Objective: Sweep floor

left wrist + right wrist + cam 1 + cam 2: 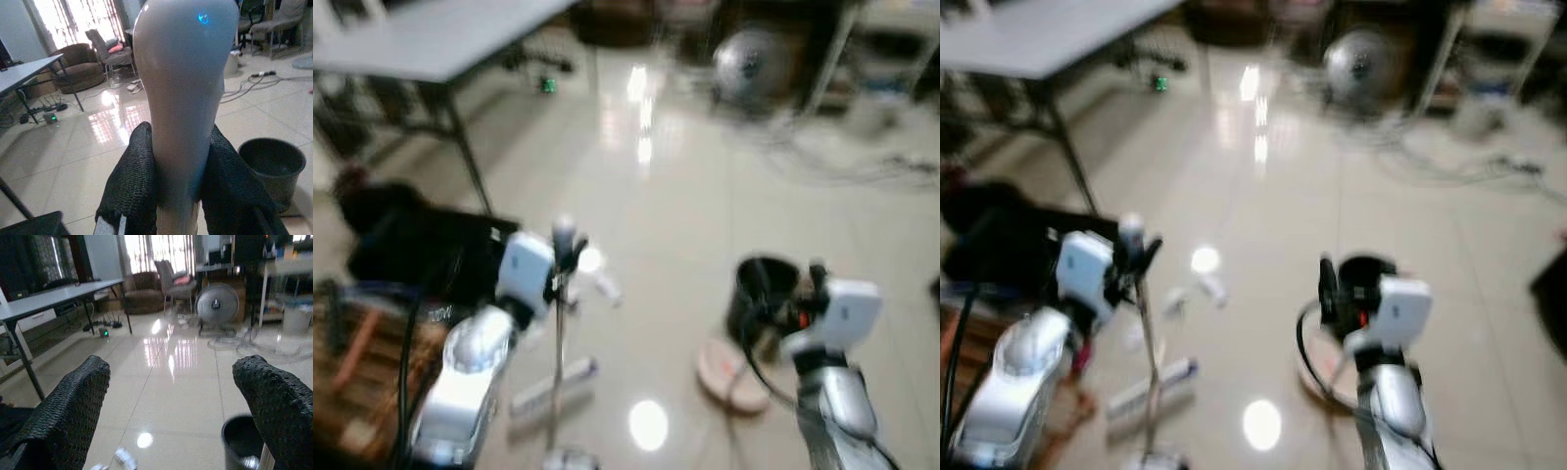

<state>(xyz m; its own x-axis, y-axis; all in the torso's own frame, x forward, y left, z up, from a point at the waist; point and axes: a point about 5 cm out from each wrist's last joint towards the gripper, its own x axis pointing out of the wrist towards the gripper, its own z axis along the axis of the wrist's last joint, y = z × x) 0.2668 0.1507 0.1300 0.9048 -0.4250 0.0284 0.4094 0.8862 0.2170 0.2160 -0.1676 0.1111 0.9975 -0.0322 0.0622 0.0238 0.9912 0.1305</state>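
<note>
Left wrist view looks along the left end effector [178,191], whose two black fingers [131,188] are clamped on the rounded pale top of the broom handle [182,88], one pad on each side. In the head views that handle [558,333] stands nearly upright from the end effector down to the floor [705,196], with the broom head [553,384] lying on the tiles just beside the robot's left arm and a few pale scraps of litter [605,286] close by. The right end effector [171,406] is spread wide with nothing between its fingers, hovering near a dark bin [762,294] and what looks like a pink dustpan [729,374] on the floor. A grey table [440,39] stands well back on the left and a fan [754,61] at the far side of the room. The broom looks light and stiff, but the smooth, tapering handle top is likely slippery, and a grip that high gives poor leverage; a second hold lower on the shaft would probably steady each stroke. The head views are blurred, so fine detail is uncertain.
</note>
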